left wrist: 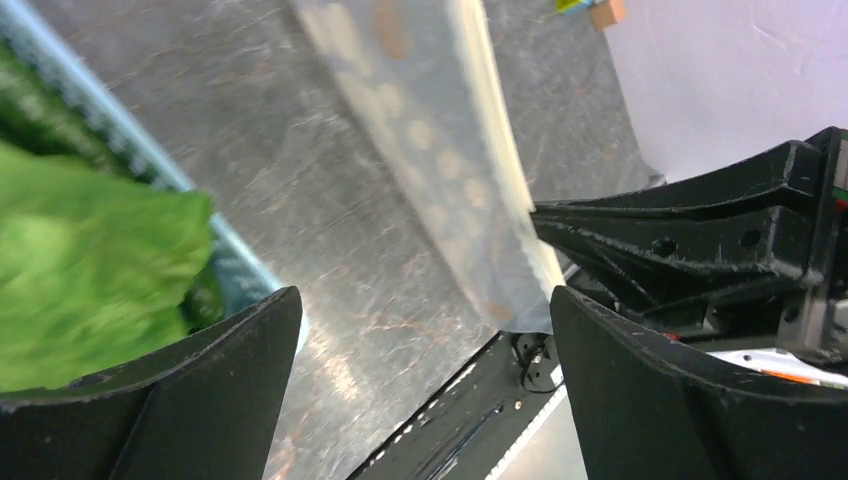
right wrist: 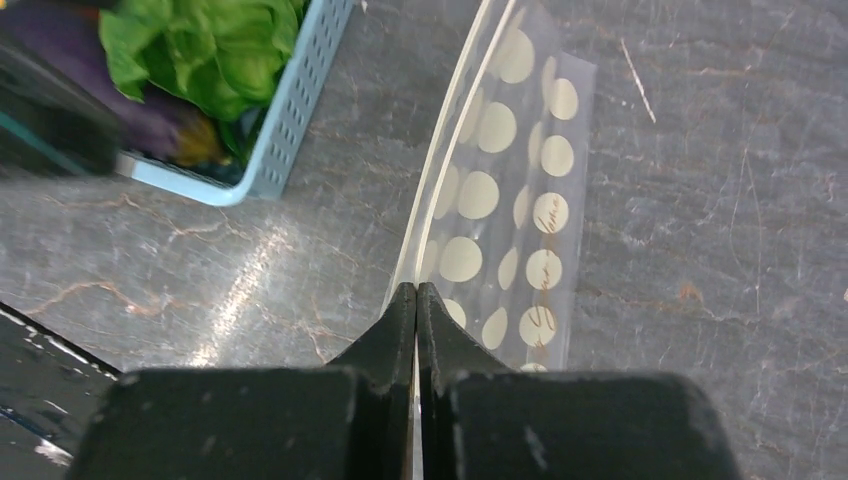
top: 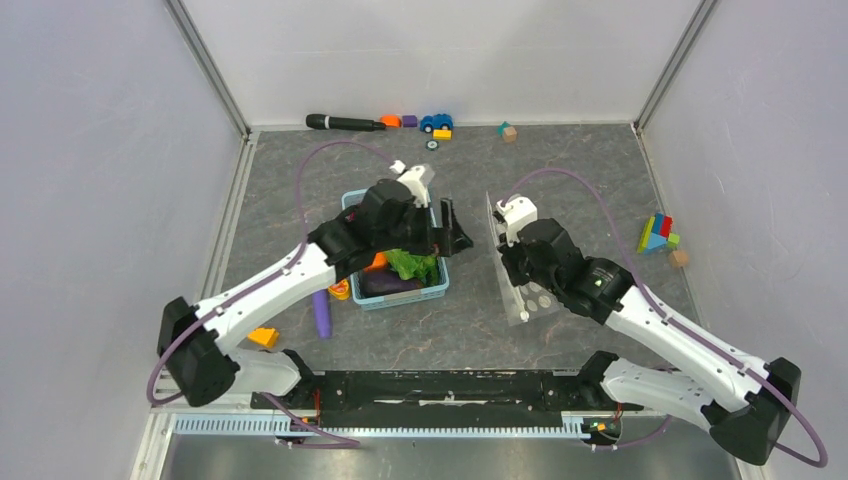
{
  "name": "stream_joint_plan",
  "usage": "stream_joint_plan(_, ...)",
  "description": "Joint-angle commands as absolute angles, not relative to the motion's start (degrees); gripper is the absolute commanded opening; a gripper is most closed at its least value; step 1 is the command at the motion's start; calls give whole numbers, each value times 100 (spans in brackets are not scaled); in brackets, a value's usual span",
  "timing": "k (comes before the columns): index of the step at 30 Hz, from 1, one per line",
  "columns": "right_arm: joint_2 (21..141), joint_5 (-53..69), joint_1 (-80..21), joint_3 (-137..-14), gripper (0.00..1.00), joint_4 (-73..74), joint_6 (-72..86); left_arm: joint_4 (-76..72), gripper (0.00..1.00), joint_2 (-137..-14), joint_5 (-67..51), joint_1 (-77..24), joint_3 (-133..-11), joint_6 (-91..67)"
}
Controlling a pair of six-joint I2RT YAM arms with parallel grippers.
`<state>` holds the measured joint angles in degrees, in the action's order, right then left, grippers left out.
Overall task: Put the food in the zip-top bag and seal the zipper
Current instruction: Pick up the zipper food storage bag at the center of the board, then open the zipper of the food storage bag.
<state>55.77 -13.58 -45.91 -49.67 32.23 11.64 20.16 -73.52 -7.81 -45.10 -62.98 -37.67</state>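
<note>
The clear dotted zip-top bag (top: 520,285) stands on edge right of the basket, and shows in the right wrist view (right wrist: 510,200) and left wrist view (left wrist: 440,150). My right gripper (right wrist: 416,292) is shut on its white zipper (right wrist: 440,150) edge. The food lies in the light-blue basket (top: 440,290): green lettuce (top: 412,265), a purple eggplant (top: 385,284), an orange piece (top: 376,261). A yellow-red piece (top: 340,290) lies outside at the basket's left. My left gripper (top: 450,238) is open and empty at the basket's right rim, facing the bag; lettuce (left wrist: 90,270) sits left of its fingers.
A long purple rod (top: 321,313) and a small orange wedge (top: 263,337) lie left of the basket. A black microphone (top: 345,122), toy car (top: 436,121) and blocks sit along the back wall. Coloured blocks (top: 657,236) lie at the right.
</note>
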Motion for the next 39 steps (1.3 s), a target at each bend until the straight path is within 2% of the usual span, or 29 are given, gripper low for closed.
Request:
stream_joint_plan(1,5428,-1398,-4599,-5405,0,3357,1061,1500,100,-7903,-983,-4821,-6907,-3532)
stream_joint_plan(12,5388,-1757,-4598,-5863,0,3724,980,1771,100,-8806,-419,-5209,-7830,-3717)
stream_joint_plan(30,5366,-1843,-4597,-6064,0,3682,993,1907,80,-9226,-24,-5247,-7952,-4021)
stream_joint_plan(34,5401,-1930,-4597,-6039,0,3676,1009,1903,70,-9243,210,-5247,-7944,-4050)
stream_joint_plan(36,5405,-1906,-4597,-5993,0,3620,1019,1868,62,-9316,248,-5247,-7975,-4090)
stream_joint_plan(39,5381,-1852,-4596,-5854,0,3454,1006,1768,43,-9503,106,-5247,-8105,-4149)
